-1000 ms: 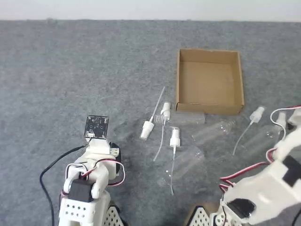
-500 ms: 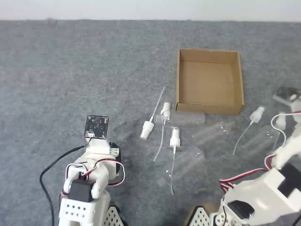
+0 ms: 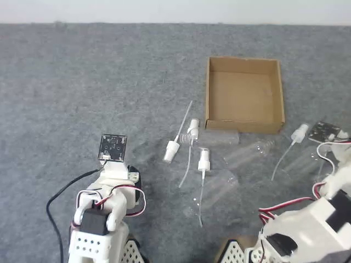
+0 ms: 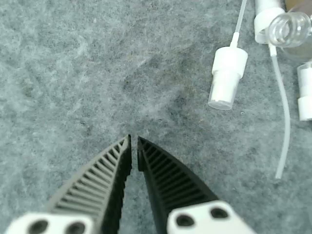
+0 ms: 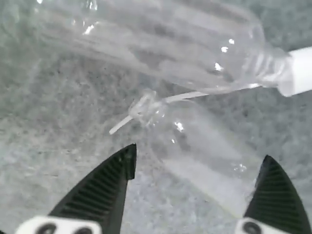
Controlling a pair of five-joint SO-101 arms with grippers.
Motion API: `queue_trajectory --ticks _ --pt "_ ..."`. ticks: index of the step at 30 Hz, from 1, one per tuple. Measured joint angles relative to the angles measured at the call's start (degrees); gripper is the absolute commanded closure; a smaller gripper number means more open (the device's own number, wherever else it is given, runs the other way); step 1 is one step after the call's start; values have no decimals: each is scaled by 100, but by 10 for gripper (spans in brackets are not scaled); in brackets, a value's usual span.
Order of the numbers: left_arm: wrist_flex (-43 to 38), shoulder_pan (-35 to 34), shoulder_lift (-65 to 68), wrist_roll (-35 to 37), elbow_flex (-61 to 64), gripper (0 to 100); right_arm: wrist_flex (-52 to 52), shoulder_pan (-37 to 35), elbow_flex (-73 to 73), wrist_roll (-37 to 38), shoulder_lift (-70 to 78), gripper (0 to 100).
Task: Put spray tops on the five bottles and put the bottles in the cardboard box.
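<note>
As I look down over the grey worktop (image 3: pixel 77 82), my left arm (image 3: pixel 104 219) sits at the near left corner. The left end effector (image 4: pixel 134 141) hangs just above the bare felt, its two black fingers almost touching with only a sliver between the tips, and it holds nothing.

Toward the middle lie three loose tops. The first spray top (image 3: pixel 171 150) has its tube pointing away from me. The second spray top (image 3: pixel 193 129) is just beside it, and the third spray top (image 3: pixel 204 159) is a little nearer to me, both with tubes trailing my way.

Clear bottles lie on their sides here. The front bottle (image 3: pixel 222 137) rests along the near wall of the cardboard box (image 3: pixel 244 93), the near bottle (image 3: pixel 216 189) lies beside the third top's tube, and the middle bottle (image 3: pixel 251 152) has its open neck toward the right. Every bottle I can make out lies outside the box.

Further right is the fourth spray top (image 3: pixel 300 133), then my right arm (image 3: pixel 307 230) at the near right corner. The right end effector (image 5: pixel 200 158) is spread wide, one finger on either side of a lying bottle (image 5: pixel 204 146), gripping nothing. Just beside that is an uncapped bottle (image 5: pixel 161 39) with a loose white top (image 5: pixel 300 70) at its neck.
</note>
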Motion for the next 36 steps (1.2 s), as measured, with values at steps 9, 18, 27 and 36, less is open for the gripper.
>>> queue_trajectory --ticks 9,18,27,36 --pt "0 0 0 0 0 989 -844 26 554 -607 0 850" --pt "0 0 0 0 0 989 -958 334 554 -2259 0 894" --pt "0 0 0 0 0 988 -949 721 466 -4993 0 976" --pt "0 0 0 0 0 988 -923 738 -44 -6769 0 991"
